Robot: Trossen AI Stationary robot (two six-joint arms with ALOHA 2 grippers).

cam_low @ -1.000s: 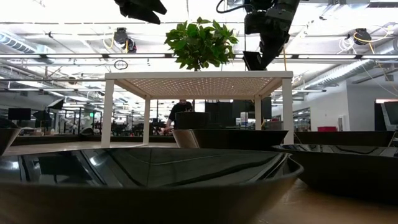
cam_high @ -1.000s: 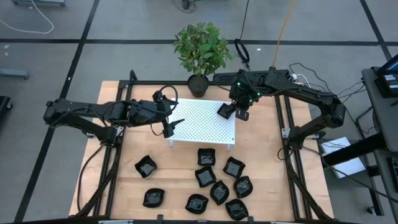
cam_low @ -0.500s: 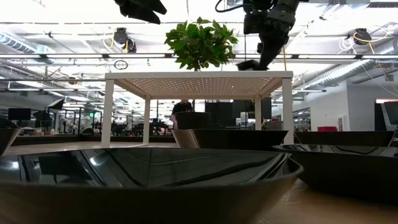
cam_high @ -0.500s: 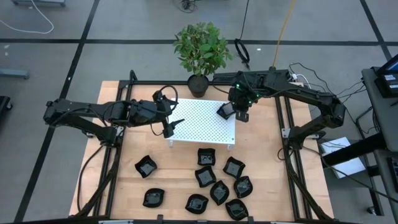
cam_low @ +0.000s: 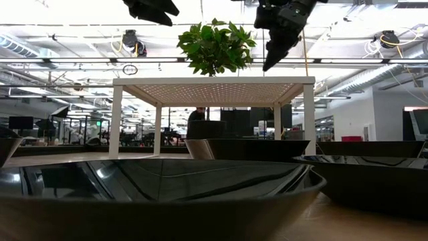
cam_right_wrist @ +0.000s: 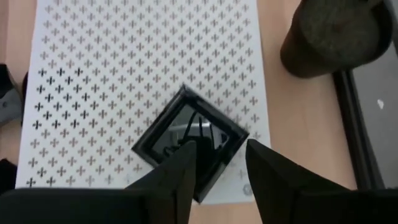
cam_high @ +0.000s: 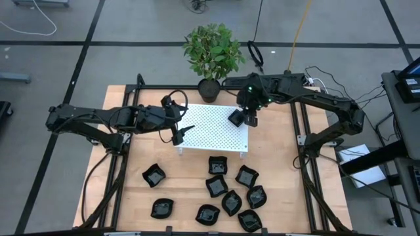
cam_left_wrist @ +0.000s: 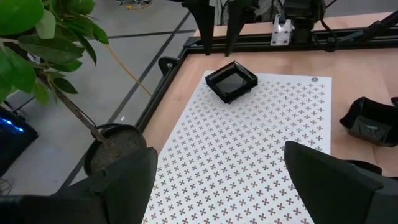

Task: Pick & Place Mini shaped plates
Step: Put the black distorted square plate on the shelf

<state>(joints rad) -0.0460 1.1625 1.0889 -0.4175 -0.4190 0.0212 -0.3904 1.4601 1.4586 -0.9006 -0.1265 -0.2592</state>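
A square black mini plate [cam_high: 235,118] lies flat on the white perforated platform [cam_high: 210,128], near its far right corner. It shows as the plate [cam_right_wrist: 189,148] in the right wrist view and the plate [cam_left_wrist: 231,81] in the left wrist view. My right gripper [cam_right_wrist: 217,163] hangs open just above it, fingers apart and clear of it, just over the platform top in the low view [cam_low: 269,61]. My left gripper [cam_high: 182,133] waits open over the platform's left edge. Several more black plates [cam_high: 231,196] rest on the wooden table in front of the platform.
A potted plant [cam_high: 212,52] stands behind the platform's far edge, its pot [cam_right_wrist: 333,34] close to my right gripper. The loose plates crowd the near right of the table, and two [cam_high: 154,176] lie at the near left. A black frame [cam_high: 298,124] borders the table.
My right gripper has opened and let go of the square plate. The plate had hung tilted from its fingers over the platform's far right corner and now lies flat on the platform. The gripper has also tipped and rolled a little above it.
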